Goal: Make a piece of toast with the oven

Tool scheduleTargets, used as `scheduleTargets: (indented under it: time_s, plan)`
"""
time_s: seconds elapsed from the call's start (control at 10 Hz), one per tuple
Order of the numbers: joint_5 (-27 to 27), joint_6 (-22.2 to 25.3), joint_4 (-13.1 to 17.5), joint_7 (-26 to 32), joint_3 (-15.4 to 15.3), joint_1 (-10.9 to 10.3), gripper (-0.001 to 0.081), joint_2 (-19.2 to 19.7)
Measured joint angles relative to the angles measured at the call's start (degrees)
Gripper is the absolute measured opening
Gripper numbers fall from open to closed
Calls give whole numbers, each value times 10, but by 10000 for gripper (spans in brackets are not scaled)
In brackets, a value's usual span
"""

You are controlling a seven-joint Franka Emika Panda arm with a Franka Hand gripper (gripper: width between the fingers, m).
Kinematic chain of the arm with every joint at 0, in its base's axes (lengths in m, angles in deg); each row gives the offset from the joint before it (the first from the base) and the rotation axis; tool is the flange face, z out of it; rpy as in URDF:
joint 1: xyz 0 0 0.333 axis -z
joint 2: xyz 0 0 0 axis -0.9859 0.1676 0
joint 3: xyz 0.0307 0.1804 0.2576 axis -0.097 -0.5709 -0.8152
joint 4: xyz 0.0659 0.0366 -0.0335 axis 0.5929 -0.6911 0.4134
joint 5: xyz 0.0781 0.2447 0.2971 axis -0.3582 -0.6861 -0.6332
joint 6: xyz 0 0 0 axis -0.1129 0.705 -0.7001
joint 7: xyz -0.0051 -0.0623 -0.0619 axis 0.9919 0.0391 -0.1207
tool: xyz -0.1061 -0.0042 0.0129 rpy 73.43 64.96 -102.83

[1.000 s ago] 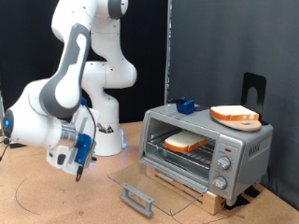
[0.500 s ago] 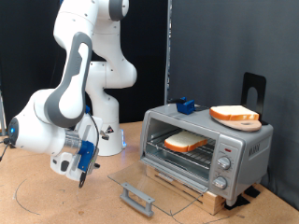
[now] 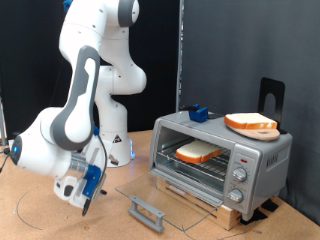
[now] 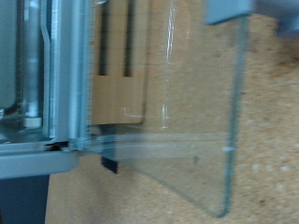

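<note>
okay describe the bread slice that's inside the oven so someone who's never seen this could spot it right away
Find the silver oven at the exterior view's right, its glass door folded down flat. The toast lies on the rack inside. The other slice sits on top of the oven.

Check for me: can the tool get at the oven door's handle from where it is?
Probably yes. The tool hangs low, on the exterior view's left of the oven; the glass door lies open and flat, its handle exposed, with nothing visible between them.
</note>
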Motion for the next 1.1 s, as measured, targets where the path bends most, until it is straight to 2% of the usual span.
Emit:
scheduleTargets:
  time_s: [0.3,0.4,0.6,0.8,1.1]
  plan:
    - [-26,-25,23,6,-10,1,804,48]
    - [-30,-21,31,7,-15,1,804,63]
    - [-27,10,37,7,-23,1,804,68]
    - [-18,35,28,8,-33,0,804,67]
    - [-13,38,0,16,-43,-5,804,55]
